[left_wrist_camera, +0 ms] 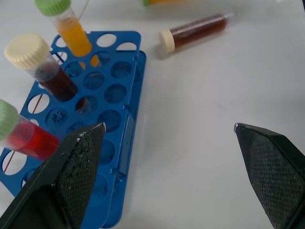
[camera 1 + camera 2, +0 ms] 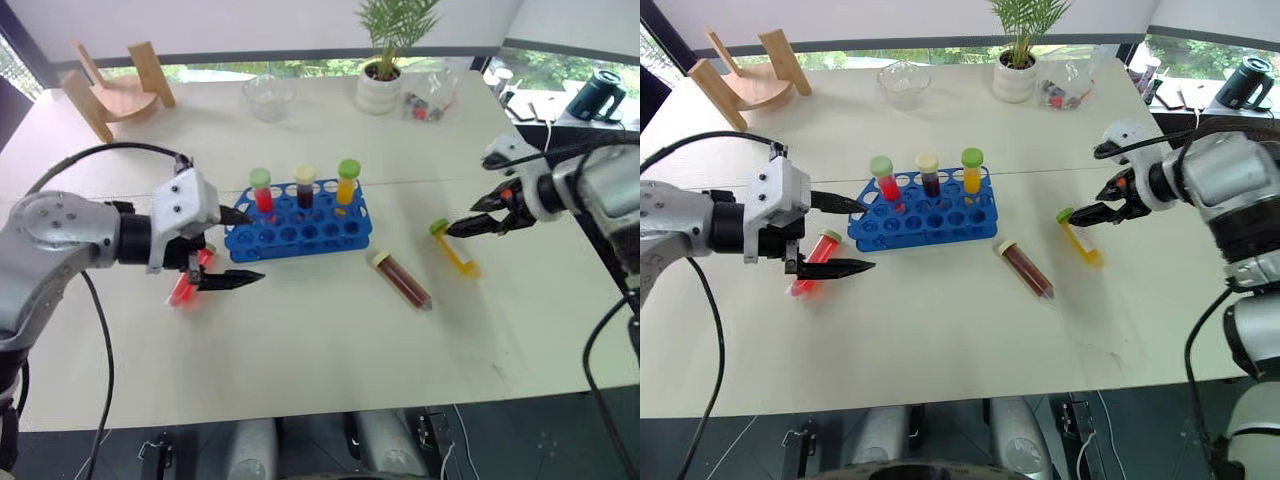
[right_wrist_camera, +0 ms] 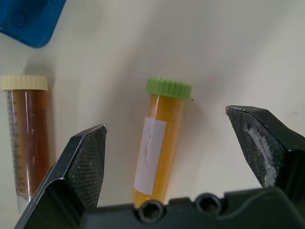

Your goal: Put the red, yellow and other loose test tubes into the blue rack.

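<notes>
Since right gripper point(image 3: 166, 131) hangs wide over the yellow-liquid, green-capped clear plastic tube point(image 3: 157, 143), off-centre closing could roll it away; left gripper point(image 1: 169, 133) wide too, empty.

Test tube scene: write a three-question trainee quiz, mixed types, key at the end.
1. True or false: the yellow tube already stands in the blue rack.
2. How many tubes stand upright in the rack?
3. Which loose tube lies nearest the left gripper? A) the red tube B) the brown tube C) the yellow tube

Key
1. False: it lies on the table, below the open fingers of the right gripper.
2. Three.
3. A.
</notes>
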Motion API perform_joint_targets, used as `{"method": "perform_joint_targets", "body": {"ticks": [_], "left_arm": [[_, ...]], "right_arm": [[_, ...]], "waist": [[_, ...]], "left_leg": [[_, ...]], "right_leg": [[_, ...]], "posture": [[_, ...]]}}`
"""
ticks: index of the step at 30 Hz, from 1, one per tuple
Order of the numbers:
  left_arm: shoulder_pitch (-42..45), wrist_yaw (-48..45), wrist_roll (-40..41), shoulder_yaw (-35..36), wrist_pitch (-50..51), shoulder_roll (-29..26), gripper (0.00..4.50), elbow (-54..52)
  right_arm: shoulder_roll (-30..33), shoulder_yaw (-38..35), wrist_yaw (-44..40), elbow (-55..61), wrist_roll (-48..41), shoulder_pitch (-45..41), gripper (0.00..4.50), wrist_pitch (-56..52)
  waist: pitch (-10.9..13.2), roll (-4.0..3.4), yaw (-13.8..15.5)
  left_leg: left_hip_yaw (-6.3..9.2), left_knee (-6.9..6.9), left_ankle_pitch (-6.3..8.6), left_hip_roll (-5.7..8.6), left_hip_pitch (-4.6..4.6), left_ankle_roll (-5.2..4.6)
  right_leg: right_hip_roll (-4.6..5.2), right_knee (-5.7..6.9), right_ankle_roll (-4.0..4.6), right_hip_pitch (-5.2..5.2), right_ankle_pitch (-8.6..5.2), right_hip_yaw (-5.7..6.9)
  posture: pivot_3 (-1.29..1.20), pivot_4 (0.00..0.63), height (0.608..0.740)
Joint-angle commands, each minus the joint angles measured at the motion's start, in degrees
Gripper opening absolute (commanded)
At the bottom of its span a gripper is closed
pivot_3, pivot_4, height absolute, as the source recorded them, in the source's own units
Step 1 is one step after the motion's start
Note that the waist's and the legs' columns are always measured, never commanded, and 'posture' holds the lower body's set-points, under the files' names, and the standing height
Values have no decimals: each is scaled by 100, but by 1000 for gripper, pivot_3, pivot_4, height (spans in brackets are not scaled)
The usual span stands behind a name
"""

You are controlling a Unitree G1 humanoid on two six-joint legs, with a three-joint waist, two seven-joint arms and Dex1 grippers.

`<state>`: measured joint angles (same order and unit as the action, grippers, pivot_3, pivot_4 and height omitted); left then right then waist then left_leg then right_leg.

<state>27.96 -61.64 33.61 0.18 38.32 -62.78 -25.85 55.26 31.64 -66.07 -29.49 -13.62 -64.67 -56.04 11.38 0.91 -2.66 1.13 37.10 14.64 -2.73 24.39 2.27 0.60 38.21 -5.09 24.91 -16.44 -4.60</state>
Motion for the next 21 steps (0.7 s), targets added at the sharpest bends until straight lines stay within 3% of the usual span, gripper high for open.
{"method": "perform_joint_targets", "body": {"ticks": [1,6,7,9,14,17,21], "left_arm": [[-69,0,-186,63,-100,-84,4472,-231],[-548,178,-218,113,14,-7,4472,-541],[-602,204,-244,129,15,-5,4500,-554],[-737,257,-281,174,-1,16,4500,-543],[-946,334,-458,154,-114,28,4500,-495],[-956,305,-443,221,-131,65,4500,-422],[-1010,121,-284,556,-136,48,4500,-42]], "right_arm": [[-308,41,-157,-683,537,-322,4443,300],[-853,258,-339,-1582,1269,-397,4443,973],[-872,338,-359,-1628,1461,-351,4192,1232],[-898,426,-518,-1579,1699,-255,3578,1547],[-923,251,-765,-1543,1981,-126,983,1755],[-881,-10,-761,-1423,1991,-68,859,1883],[-1080,-1861,-1015,352,361,201,859,2190]], "waist": [[0,0,10],[0,0,9],[0,0,16],[0,-1,24],[-1,-1,13],[-1,-1,18],[5,-11,-15]], "left_leg": [[1,2,0,0,0,0],[0,9,-1,1,0,2],[1,11,-1,0,-1,2],[2,11,-3,1,0,5],[2,16,-3,1,-4,5],[5,17,-4,1,-7,7],[4,19,-5,1,-9,8]], "right_leg": [[0,1,0,0,0,1],[2,2,-3,-6,2,0],[2,4,-3,-7,2,1],[2,8,-3,-6,2,2],[2,15,-4,-9,3,2],[1,21,-4,-10,3,3],[1,27,-4,-11,3,1]], "posture": [[0,150,740],[0,150,740],[0,150,740],[0,150,740],[0,150,740],[0,150,740],[0,150,740]]}}
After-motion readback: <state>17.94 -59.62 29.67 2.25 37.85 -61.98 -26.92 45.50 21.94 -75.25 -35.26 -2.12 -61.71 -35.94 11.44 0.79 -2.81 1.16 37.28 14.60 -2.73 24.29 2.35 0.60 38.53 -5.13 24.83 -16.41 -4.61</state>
